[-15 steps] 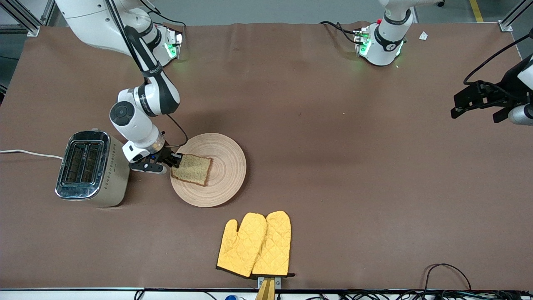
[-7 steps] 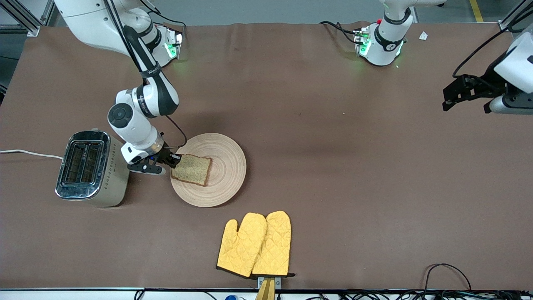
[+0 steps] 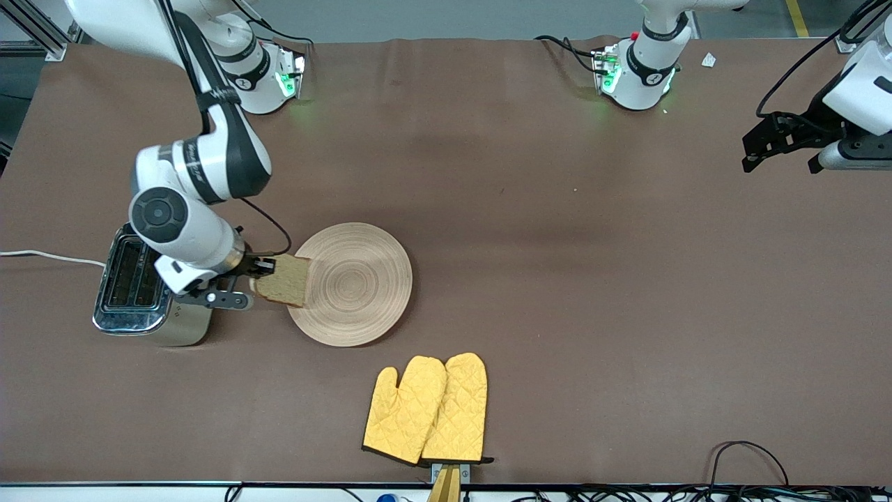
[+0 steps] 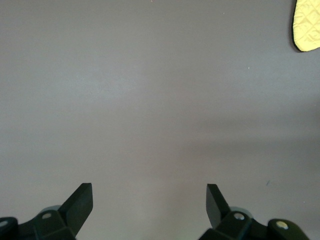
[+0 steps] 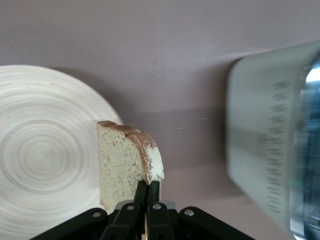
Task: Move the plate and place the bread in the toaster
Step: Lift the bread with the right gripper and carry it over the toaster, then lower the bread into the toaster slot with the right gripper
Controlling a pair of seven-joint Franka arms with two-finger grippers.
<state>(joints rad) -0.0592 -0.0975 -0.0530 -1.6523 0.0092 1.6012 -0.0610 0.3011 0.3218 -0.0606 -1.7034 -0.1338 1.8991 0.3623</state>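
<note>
My right gripper [image 3: 259, 273] is shut on the edge of the bread [image 3: 283, 280], a square light brown slice with a darker crust. It holds the slice in the air over the plate's edge that faces the toaster. In the right wrist view the bread [image 5: 127, 162] stands up from the pinched fingers [image 5: 148, 192]. The round light-wood plate [image 3: 362, 286] lies bare on the table and shows in the right wrist view [image 5: 40, 160]. The beige toaster [image 3: 139, 296] with its chrome top stands beside it at the right arm's end, partly hidden by the arm. My left gripper [image 3: 779, 143] is open, held high and waiting over the table at the left arm's end; its fingers [image 4: 80, 202] frame bare tabletop.
A pair of yellow oven mitts [image 3: 428, 410] lies nearer the front camera than the plate; one tip shows in the left wrist view [image 4: 307, 25]. The toaster's white cord [image 3: 42, 256] runs off the table edge. The toaster's side [image 5: 265, 150] is close to the bread in the right wrist view.
My right gripper has lifted the bread off the plate and carried it toward the toaster. The plate is now bare. The left arm has sunk slightly at its end of the table.
</note>
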